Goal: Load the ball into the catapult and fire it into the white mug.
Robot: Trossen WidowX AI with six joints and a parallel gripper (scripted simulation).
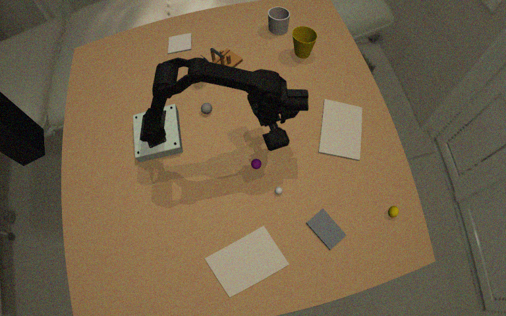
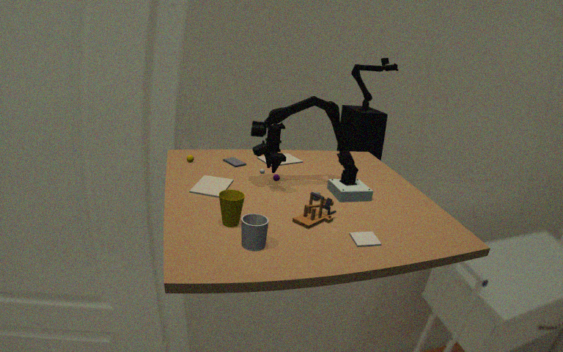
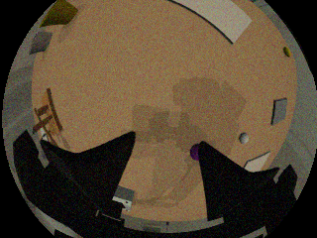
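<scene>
The pale grey-white mug (image 1: 279, 23) (image 2: 254, 234) (image 3: 41, 43) stands upright near the table's far edge in the top view. The wooden catapult (image 1: 234, 58) (image 2: 307, 221) (image 3: 53, 110) is partly hidden by my arm in the top view; its cup is not clearly seen. A purple ball (image 1: 255, 164) (image 2: 276, 177) (image 3: 194, 152) and a small white ball (image 1: 279, 190) (image 2: 262, 171) (image 3: 244, 138) lie on the table. My gripper (image 2: 272, 169) (image 3: 167, 141) is open, empty and points down above the table. In the wrist view the purple ball is partly behind the right finger.
A yellow cup (image 1: 304, 44) (image 2: 231, 211) stands beside the mug. A grey ball (image 1: 206, 108) lies near my base (image 1: 170, 128). A yellow ball (image 1: 393, 211) (image 2: 190, 158) lies near the table edge. Flat white panels (image 1: 340, 129) (image 1: 246, 261) and a grey slab (image 1: 326, 229) lie around.
</scene>
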